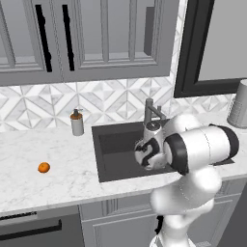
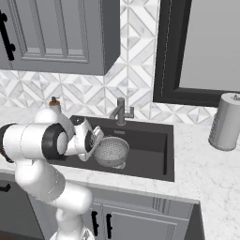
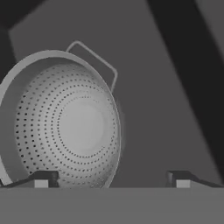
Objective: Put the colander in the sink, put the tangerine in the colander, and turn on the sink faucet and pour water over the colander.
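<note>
The tangerine [image 1: 44,167] lies on the white marble counter [image 1: 29,185], well apart from the gripper [image 3: 111,178] over the sink [image 2: 150,140]. It is small, round and smooth, so it calls for a centred pinch.

In the hand view the colander [image 3: 61,122] sits in the sink, ahead of the fingers and toward the left one. The fingers stand wide apart with nothing between them, the left tip just at the colander's rim. The colander appears to be already placed, so I judge the step in hand to be drawing back: lift straight off so the left finger does not catch the rim or tip the bowl.

The colander is a dull silvery bowl pierced with fine holes, with a thin wire handle. The sink floor is flat, matte charcoal. The sink faucet [image 2: 121,111] is grey metal, beyond the colander.
</note>
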